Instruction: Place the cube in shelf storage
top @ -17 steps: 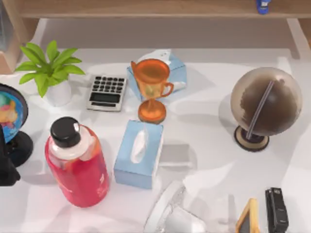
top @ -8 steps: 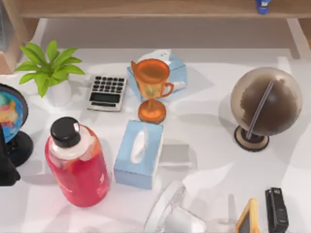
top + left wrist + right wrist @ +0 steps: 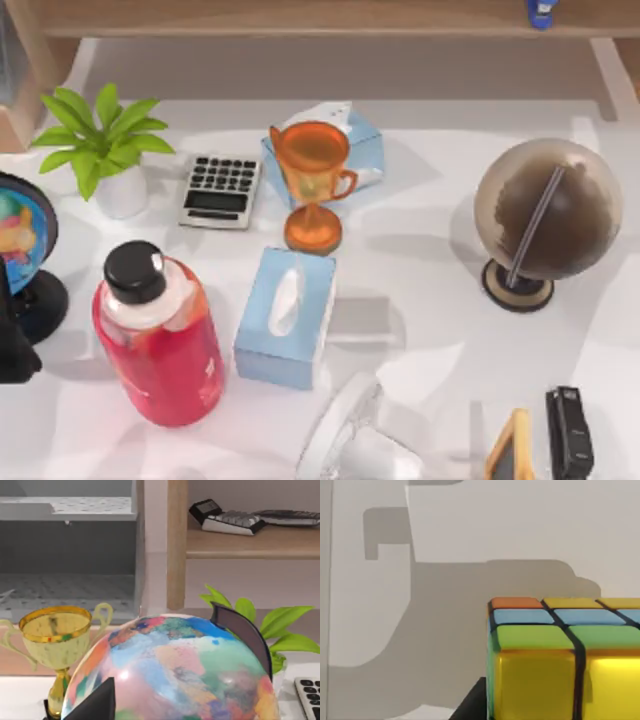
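Cube [image 3: 565, 660]: one, close under my right wrist camera.
Tissue boxes [image 3: 287, 317]: two, mid-desk.
Globes [image 3: 545, 222]: two, at opposite desk edges.
Pincers: grip state, I cannot tell.
Change: none on desk.

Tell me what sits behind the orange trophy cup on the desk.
A light blue tissue box stands right behind the orange trophy cup, white tissue poking from its top. The cup covers the box's front left part.

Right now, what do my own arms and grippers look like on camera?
The right arm is a rounded white-grey shell at the top view's bottom edge; its wrist view shows a dark, straight-edged gripper part. The left arm is a black block at the left edge.
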Tool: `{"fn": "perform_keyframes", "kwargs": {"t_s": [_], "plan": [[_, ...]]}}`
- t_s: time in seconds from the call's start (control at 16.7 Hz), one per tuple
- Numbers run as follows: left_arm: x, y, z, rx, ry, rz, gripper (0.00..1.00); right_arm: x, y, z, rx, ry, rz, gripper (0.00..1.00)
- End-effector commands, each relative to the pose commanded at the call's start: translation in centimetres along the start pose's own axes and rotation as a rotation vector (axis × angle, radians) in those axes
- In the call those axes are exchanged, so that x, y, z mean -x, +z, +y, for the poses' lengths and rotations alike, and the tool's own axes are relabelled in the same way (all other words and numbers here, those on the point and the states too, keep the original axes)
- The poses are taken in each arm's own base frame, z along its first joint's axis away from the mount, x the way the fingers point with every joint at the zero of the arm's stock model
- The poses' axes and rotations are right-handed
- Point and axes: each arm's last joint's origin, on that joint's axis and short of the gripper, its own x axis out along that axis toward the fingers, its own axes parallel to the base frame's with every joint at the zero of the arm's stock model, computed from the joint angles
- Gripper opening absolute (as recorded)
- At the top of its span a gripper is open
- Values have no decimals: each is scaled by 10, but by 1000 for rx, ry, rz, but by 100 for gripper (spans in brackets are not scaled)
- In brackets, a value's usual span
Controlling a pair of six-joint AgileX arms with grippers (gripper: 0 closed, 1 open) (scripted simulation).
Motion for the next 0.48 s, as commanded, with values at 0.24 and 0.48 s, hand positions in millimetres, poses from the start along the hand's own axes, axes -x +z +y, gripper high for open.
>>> {"fn": "perform_keyframes", "kwargs": {"t_s": [0.24,0.48], "plan": [[0,0,0,0,0,0,100,17,3,-4,-21,13,-31,0],[0,0,0,0,0,0,100,11,6,0,-14,-6,21,0]]}}
